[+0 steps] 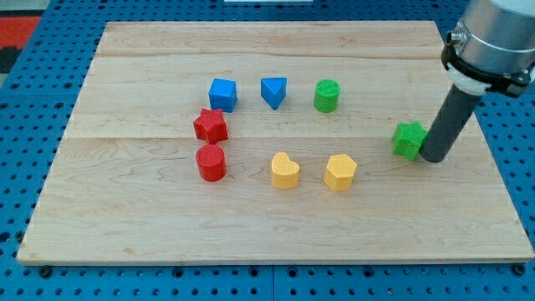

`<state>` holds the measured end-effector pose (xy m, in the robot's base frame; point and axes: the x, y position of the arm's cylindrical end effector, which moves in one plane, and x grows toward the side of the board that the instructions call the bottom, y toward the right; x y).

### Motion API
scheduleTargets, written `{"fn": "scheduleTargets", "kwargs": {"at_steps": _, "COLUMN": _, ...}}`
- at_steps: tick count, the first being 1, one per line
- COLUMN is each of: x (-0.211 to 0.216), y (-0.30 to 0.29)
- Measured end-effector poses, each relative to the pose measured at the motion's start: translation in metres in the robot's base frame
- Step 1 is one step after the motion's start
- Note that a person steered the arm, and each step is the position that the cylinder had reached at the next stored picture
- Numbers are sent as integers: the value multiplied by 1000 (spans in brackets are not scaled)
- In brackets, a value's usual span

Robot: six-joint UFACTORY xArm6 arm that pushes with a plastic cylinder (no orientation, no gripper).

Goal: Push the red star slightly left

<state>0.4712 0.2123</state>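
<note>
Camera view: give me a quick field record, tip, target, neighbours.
tip: my tip at the view's right, just right of the green star
target: red star, far to the tip's left
above target: blue cube, close
below target: red cylinder, close
others: blue triangle, green cylinder, yellow heart, yellow hexagon

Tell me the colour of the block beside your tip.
Green, just left of my tip, in the camera view.
</note>
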Motion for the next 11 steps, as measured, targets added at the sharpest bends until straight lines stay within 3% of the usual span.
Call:
{"fn": "scheduleTargets", "kwargs": {"at_steps": 2, "x": -38, "y": -47}}
{"fn": "scheduleTargets", "kwargs": {"at_steps": 4, "x": -5, "y": -71}}
{"fn": "scheduleTargets", "kwargs": {"at_steps": 7, "x": -45, "y": -235}}
{"fn": "scheduleTargets", "kwargs": {"at_steps": 9, "x": -44, "y": -315}}
{"fn": "scheduleTargets", "kwargs": {"at_steps": 11, "x": -39, "y": -290}}
